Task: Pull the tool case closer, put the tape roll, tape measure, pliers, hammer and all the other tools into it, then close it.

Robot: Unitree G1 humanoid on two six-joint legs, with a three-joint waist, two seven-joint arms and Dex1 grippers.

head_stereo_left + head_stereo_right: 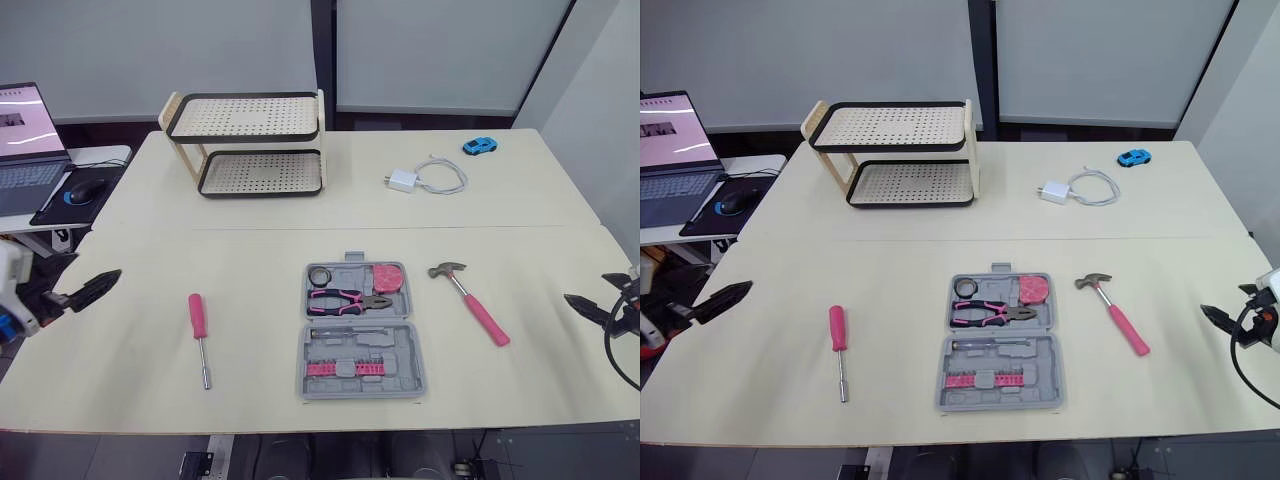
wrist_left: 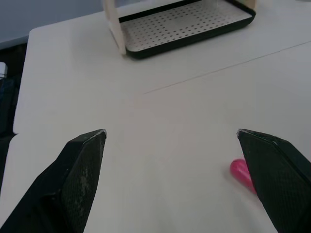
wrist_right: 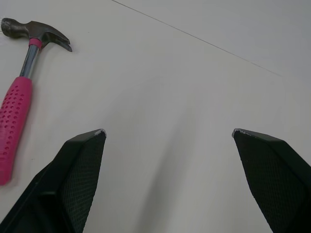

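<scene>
While open, nothing held between jaws.

A wide pale cream tabletop (image 1: 130, 300), crossed by a thin seam (image 1: 250, 228), fills the middle. At 12 o'clock stand flat light-grey wall panels (image 1: 150, 50) split by a dark vertical gap (image 1: 322, 50). At 10 o'clock a small white side desk (image 1: 100, 155) carries an open grey laptop (image 1: 25, 140) and a black mouse mat (image 1: 50, 208).

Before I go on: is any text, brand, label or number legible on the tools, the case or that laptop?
On the laptop screen: a light page with dark marks, too blurred to read.
On the tool case, hammer, screwdriver and white charger: no lettering or numbers can be made out.
No text can be quoted from these views.
</scene>
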